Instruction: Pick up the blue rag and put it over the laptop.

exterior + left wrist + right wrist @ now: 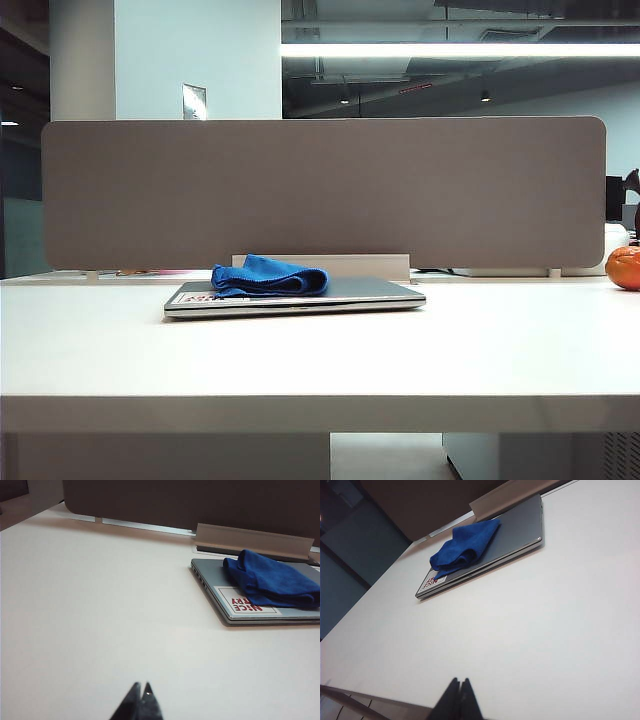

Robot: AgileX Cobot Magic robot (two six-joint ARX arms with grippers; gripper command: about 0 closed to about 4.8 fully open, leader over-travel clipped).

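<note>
Cloth count was one: the blue rag (269,276), soft and rumpled, lay on the one thin silver laptop (340,295), lapping its white sticker (239,601). Left gripper (140,689) and right gripper (459,682) sat pinched closed, empty, well apart from it. Grey divider panel (320,190) stood behind.

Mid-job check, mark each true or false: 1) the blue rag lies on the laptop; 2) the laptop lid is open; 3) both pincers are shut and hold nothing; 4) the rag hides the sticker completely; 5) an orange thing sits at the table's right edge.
1) True: the blue rag rests on the laptop.
2) False: the lid is closed flat.
3) True: the left pincer and right pincer are shut, empty, far from the laptop.
4) False: the sticker is only partly covered.
5) True: the orange thing sits there.
</note>
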